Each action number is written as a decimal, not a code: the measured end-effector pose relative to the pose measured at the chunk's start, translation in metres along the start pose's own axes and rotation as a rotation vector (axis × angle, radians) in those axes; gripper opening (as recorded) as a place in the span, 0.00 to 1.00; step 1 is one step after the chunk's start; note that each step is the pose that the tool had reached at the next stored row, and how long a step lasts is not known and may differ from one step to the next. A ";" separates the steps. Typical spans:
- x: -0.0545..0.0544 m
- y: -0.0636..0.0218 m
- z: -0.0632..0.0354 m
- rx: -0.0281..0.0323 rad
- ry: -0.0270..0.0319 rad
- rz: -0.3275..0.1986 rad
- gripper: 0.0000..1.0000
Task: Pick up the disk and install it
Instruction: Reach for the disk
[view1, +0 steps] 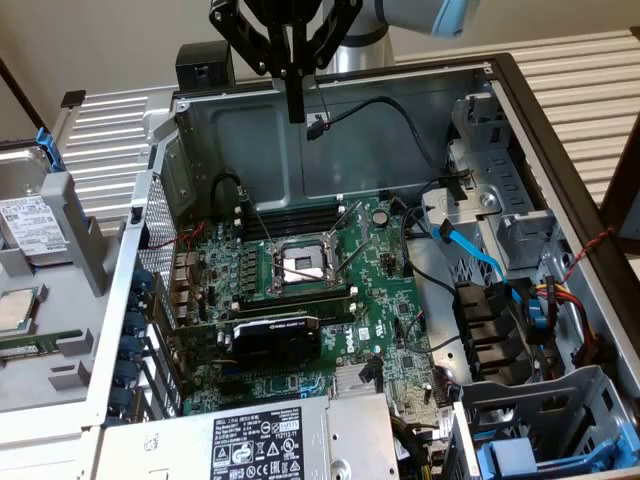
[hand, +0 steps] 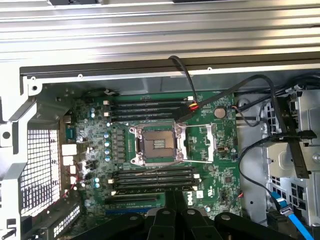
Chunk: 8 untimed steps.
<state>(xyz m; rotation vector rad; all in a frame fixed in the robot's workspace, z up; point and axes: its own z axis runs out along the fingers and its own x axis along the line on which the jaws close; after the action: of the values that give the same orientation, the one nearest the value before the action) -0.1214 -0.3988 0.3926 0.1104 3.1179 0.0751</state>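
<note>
Gripper (view1: 296, 110) is hanging clenched shut and empty over the PC case (view1: 240, 130), while the hard drive (view1: 30, 228) is lying well off to the exterior view's left, outside it.

Metal disk (view1: 35, 232), paper label (view1: 24, 220); matt metal case (view1: 350, 140)

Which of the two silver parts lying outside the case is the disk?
The larger one, the disk with the white printed label, at the exterior view's left. The chip beside it is much smaller and square.
</note>
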 end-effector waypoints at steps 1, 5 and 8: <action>0.001 0.0000 -0.0001 0.0001 0.0000 0.000 0.11; 0.008 -0.0006 -0.0003 0.0001 -0.0007 0.000 0.11; 0.021 -0.0015 -0.0005 -0.0001 -0.0015 0.000 0.11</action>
<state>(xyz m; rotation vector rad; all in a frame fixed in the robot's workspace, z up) -0.1424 -0.3988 0.3926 0.1102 3.1165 0.0751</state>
